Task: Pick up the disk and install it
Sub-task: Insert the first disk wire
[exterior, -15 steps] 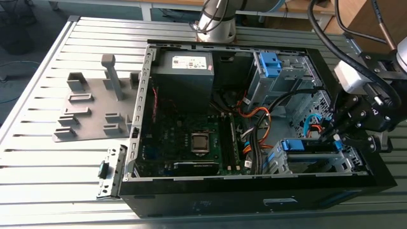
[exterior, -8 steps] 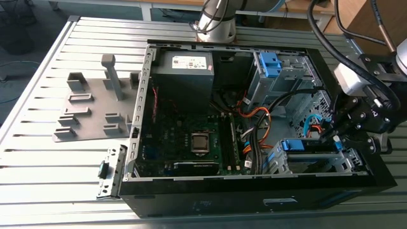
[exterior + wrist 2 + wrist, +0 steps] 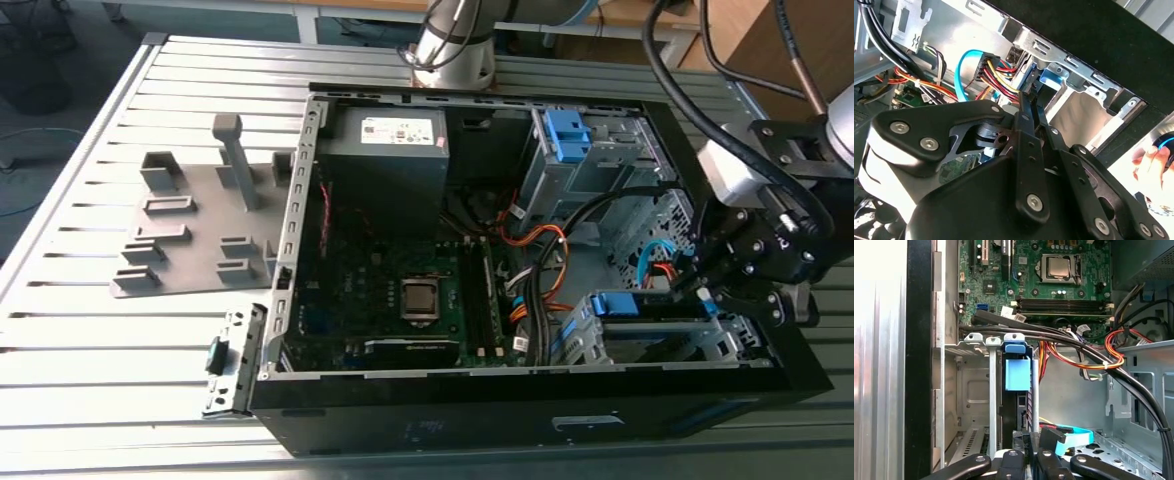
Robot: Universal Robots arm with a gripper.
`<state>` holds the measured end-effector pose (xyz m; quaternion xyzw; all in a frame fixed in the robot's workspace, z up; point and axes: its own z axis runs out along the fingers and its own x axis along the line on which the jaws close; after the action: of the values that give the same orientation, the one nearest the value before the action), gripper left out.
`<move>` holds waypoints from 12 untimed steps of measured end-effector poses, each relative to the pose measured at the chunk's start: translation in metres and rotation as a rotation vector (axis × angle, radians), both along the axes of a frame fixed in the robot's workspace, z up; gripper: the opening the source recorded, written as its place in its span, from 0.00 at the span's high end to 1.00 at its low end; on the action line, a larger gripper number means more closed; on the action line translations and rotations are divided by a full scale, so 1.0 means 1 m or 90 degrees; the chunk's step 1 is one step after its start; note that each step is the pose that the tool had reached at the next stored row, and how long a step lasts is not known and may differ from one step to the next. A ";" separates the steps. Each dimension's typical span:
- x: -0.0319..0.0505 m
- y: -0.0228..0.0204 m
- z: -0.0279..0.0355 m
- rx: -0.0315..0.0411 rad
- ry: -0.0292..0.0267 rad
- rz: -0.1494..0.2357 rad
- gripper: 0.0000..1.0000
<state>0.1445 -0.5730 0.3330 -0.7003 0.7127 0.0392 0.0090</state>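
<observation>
The disk (image 3: 1017,374) stands on edge inside the lower drive cage (image 3: 974,390) of the open computer case, its blue bracket tab facing the motherboard. In the exterior view that blue bracket (image 3: 621,305) sits in the cage (image 3: 667,345) at the case's front right corner. My gripper (image 3: 697,285) hangs right beside it, over the cage. In both wrist views the fingers (image 3: 1024,130) run close together, and the gripper's tips (image 3: 1027,97) reach the disk's near end. From the first wrist view the gripper (image 3: 1030,452) looks shut, with no gap wide enough for the disk's body.
Bundled power wires (image 3: 1114,357) and a light-blue data cable (image 3: 1074,439) lie close beside the cage. A grey power supply (image 3: 387,150) and an upper cage with a blue latch (image 3: 567,135) fill the far side. A grey fixture plate (image 3: 200,225) lies at the exterior view's left. A person's hand (image 3: 1149,160) is outside the case.
</observation>
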 end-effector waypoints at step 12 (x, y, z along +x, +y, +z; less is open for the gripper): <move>0.0000 -0.0001 -0.0064 0.0004 0.0000 0.000 0.84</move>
<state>0.1445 -0.5731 0.3266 -0.7003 0.7127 0.0393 0.0092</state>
